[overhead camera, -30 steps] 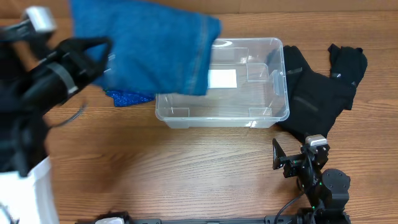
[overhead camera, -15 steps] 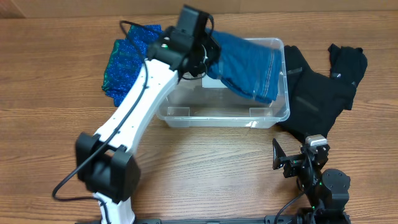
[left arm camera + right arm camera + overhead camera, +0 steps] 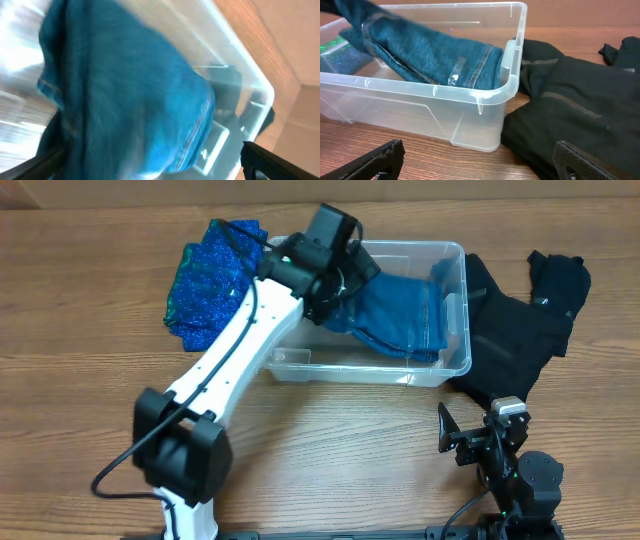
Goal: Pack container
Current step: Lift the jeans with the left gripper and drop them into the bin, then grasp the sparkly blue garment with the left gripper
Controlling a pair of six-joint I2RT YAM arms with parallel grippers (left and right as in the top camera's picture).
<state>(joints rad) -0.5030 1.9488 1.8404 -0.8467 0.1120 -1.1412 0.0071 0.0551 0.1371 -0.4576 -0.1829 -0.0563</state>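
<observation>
Left gripper (image 3: pixel 152 150): jaws wide apart and clamped on nothing. Blue denim garment (image 3: pixel 400 315) fills the gap between and below the fingers; actual contact is unclear in the blurry wrist view. The left arm reaches in over the container's left end.

Right gripper (image 3: pixel 477 150): jaws wide apart and empty, low over the table (image 3: pixel 350 440) at the near right edge, facing the container's near right corner.

Container (image 3: pixel 455 370) sits upright, mouth up, on the far middle of the table, with its long axis running left-right. It is clear hard plastic, rectangular, with rounded corners and a thick rim.

The denim lies inside, bunched along the length. It is a heavy weave with stitched seams, and one end is heaped up near the left gripper.

Black garment (image 3: pixel 510 320), soft and matte, is crumpled on the table against the container's right end. Sparkly blue-green fabric (image 3: pixel 205 280) is heaped just beside the left end.
</observation>
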